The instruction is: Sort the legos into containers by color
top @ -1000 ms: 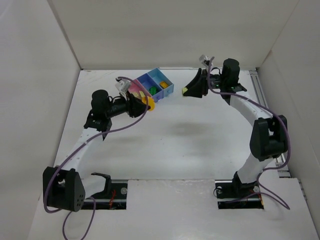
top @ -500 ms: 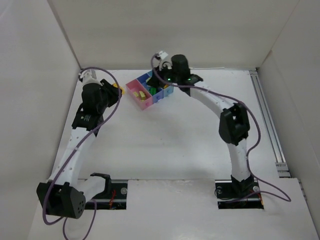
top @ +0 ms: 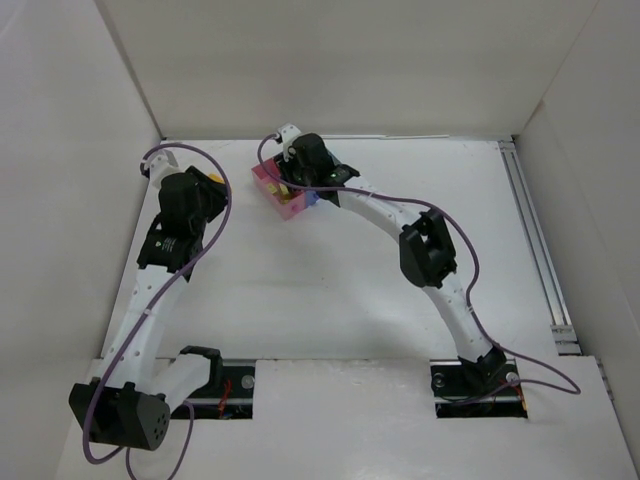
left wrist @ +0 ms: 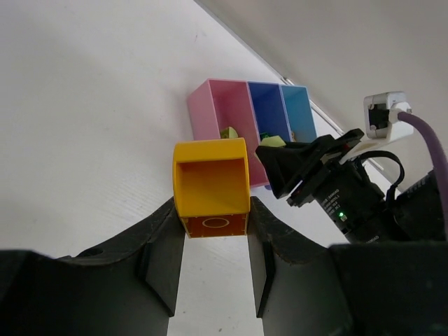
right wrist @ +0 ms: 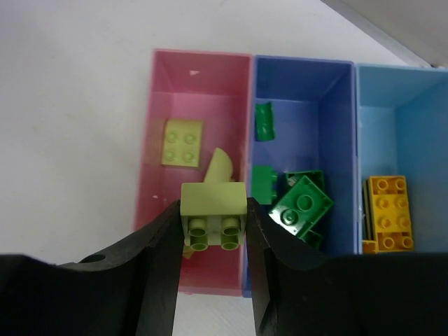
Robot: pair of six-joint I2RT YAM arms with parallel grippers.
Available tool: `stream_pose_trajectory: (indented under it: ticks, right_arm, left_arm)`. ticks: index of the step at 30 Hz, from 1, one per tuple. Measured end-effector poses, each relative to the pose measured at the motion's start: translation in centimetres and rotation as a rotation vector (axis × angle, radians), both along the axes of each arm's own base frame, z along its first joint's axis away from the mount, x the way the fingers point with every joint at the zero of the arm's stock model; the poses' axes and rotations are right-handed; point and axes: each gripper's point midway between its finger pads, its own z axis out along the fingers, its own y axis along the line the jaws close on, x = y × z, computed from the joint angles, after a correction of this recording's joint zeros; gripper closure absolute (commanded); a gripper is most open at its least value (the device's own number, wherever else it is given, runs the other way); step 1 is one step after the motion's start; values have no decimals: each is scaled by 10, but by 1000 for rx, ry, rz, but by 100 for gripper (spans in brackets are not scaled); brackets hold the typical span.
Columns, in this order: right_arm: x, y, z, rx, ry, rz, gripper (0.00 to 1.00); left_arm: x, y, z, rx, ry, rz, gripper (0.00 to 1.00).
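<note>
Sorting looks nearly done: the pink translucent plastic bin (right wrist: 199, 66) holds pale yellow-green bricks (right wrist: 182, 142), the purple-blue bin (right wrist: 301, 77) dark green bricks (right wrist: 302, 208), and the light blue bin (right wrist: 409, 91) an orange-yellow brick (right wrist: 387, 212). 2 seem to remain. The right gripper (right wrist: 213, 218) pinches a studded yellow-green brick (right wrist: 213, 199) above the pink bin. The left gripper (left wrist: 213, 234) clamps a hollow orange block (left wrist: 210, 185), apart from the row.

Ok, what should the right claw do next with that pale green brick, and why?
Probably open and let go. The right claw holds the pale green brick above the pink bin, where a matching piece already lies.
</note>
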Motion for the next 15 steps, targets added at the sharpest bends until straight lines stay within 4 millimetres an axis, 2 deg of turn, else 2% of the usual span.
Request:
stream_pose_trajectory:
  ticks: [2, 3, 4, 9, 12, 15]
  right_arm:
    - [6, -7, -7, -20, 1, -29, 62]
    - [7, -8, -11, -27, 4, -36, 49]
    - [7, -10, -13, -35, 9, -39, 46]
    - [3, -6, -13, -34, 12, -7, 46]
    - [0, -3, -12, -31, 15, 24, 38]
    - [-6, -1, -7, -29, 14, 58, 38]
  left_arm:
    - [0, 0, 0, 0, 0, 1, 100]
    - [0, 0, 0, 0, 0, 1, 100]
    - [0, 0, 0, 0, 0, 0, 100]
    - [3, -2, -5, -1, 17, -10, 100]
    - [5, -4, -11, -2, 33, -18, 100]
    - [5, -7, -12, -4, 38, -35, 100]
